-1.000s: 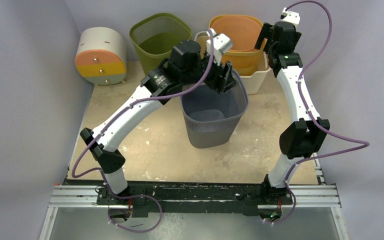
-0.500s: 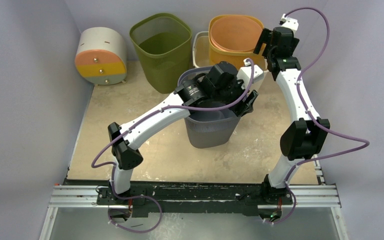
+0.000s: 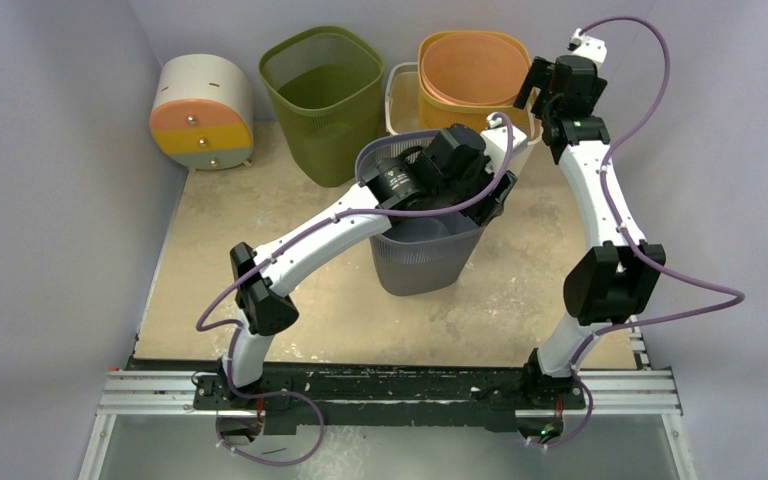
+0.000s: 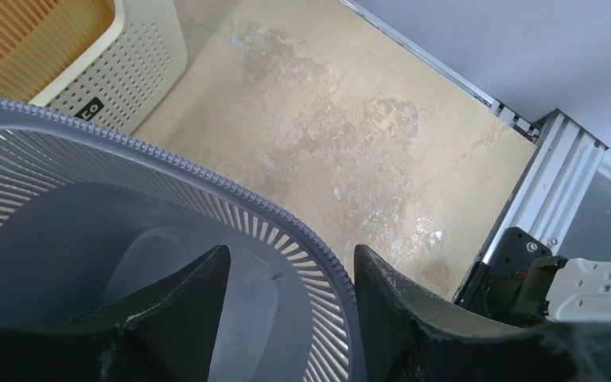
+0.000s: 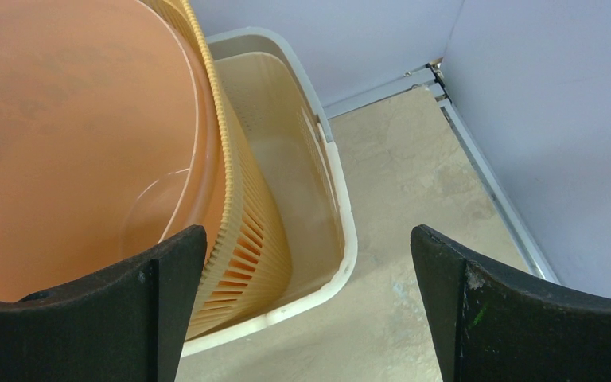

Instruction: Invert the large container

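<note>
1. The large grey basket [image 3: 425, 255] stood upright and mouth-up near the middle of the desk [image 3: 520, 290]. It was well clear of the near edge and just in front of the bins along the far edge.
2. The left pincer [image 4: 290, 259] straddled the rim [image 4: 207, 189] on the basket's right side, with one finger [image 4: 183, 302] inside the wall and the other [image 4: 414, 318] outside. The jaws were parted at a middling width with a gap on either side of the ribbed wall, so nothing was gripped yet.
3. The right pincer [image 5: 309, 232] hung wide apart and empty at the far right corner, over the orange basket [image 5: 87, 119] and the cream bin [image 5: 318, 143] that held it.
4. The step in hand looked to be taking hold of the rim. It would go best with the fingers sunk a little deeper before closing, so the pads met the wall below the beaded lip and not the lip itself.
5. The slatted wall looked thin and likely to flex, so a firm, square pinch would matter, or the basket could twist out during the roll.
6. For the flip, lifting first and then rotating toward the open near side of the desk seemed wise, since the green basket [image 3: 320, 75] and the orange one stood close behind.
</note>
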`<state>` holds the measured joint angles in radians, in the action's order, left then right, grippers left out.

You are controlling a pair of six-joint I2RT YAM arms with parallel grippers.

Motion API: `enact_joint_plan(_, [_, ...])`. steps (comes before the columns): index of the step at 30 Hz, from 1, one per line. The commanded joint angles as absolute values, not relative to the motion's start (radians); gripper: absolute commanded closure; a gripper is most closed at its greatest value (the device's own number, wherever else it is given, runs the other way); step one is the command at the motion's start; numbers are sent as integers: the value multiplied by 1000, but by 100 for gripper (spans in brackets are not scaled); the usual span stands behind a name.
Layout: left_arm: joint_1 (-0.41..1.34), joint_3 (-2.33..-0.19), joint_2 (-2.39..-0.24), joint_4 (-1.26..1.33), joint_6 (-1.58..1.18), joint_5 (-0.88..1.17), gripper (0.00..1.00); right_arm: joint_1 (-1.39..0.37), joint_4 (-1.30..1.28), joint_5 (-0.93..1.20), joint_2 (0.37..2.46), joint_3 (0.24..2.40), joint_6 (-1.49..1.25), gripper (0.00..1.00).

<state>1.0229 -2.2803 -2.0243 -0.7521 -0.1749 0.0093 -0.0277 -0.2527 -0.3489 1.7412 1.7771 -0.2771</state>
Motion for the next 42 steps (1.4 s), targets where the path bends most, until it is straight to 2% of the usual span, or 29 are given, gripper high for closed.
enact_joint_plan(1, [1032,-2358,-2056,-835,-230,-17,45,-19,-279,-381,1680,1803,-261,0])
enact_joint_plan(17, [1046,-2399,-2099,-1079,-292,-136,53,-17,-295,-389,1607,1756,-242,0])
enact_joint_plan(23, [1045,-2360,-2064,-1122,-280,-221,75,-13,-291,-400,1599,1741,-232,0])
enact_joint_plan(26, [1045,-2360,-2048,-1147,-278,-253,99,-7,-290,-415,1598,1742,-223,0])
enact_joint_plan(27, [1046,-2365,-2042,-1156,-280,-261,100,-3,-290,-419,1596,1744,-221,0])
enact_joint_plan(37, [1025,-2549,-1982,-1169,-330,-286,100,43,-309,-414,1606,1793,-223,0])
enact_joint_plan(39, [988,-2527,-1937,-1096,-386,-224,100,51,-306,-407,1606,1799,-225,0])
enact_joint_plan(42, [929,-2343,-1820,-900,-472,-101,100,66,-306,-402,1614,1817,-223,0])
